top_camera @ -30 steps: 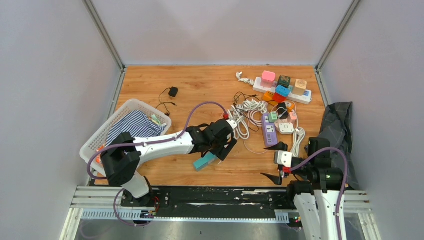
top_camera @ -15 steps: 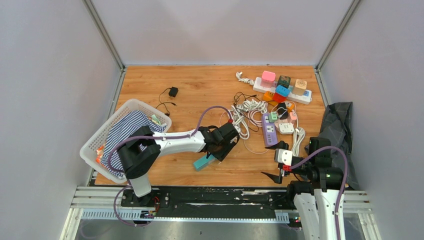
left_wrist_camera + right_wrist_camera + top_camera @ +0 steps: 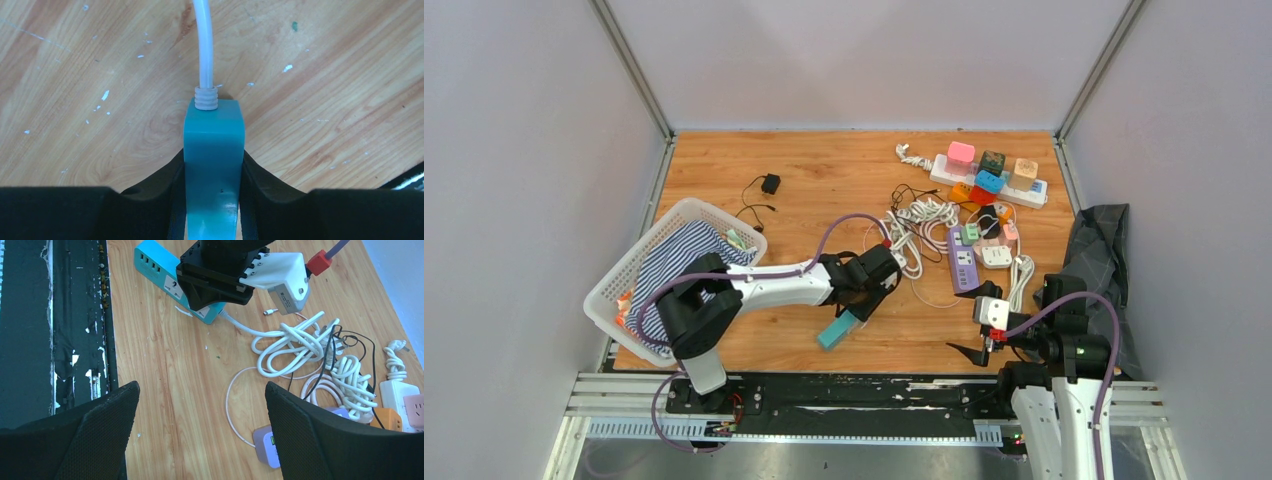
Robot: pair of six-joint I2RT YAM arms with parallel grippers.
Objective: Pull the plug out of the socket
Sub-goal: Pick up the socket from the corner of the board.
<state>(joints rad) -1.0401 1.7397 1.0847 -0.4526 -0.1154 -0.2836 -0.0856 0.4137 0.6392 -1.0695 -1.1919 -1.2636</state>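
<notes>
The socket is a teal power strip (image 3: pixel 836 329) lying on the wooden table near the front middle. A white cable (image 3: pixel 204 45) runs out of its end. My left gripper (image 3: pixel 213 165) is shut on it, with a black finger pressed against each long side. In the right wrist view the left gripper (image 3: pixel 215 275) covers part of the strip near its cable end, and the end with the USB ports shows. The plug is hidden. My right gripper (image 3: pixel 974 325) hovers open at the front right, and nothing lies between its fingers (image 3: pixel 200 390).
Coiled white cables (image 3: pixel 919 225) lie behind the teal strip. A purple power strip (image 3: pixel 964 258) and a white one with coloured adapters (image 3: pixel 989 180) lie at the back right. At the left stands a white basket (image 3: pixel 624 275) with striped cloth. A black adapter (image 3: pixel 771 184) lies mid-back, a dark cloth (image 3: pixel 1099 250) at the right.
My left gripper has closed onto the teal strip. The left arm's elbow swung right, and the strip turned slightly toward the front edge. The right arm has not moved.
</notes>
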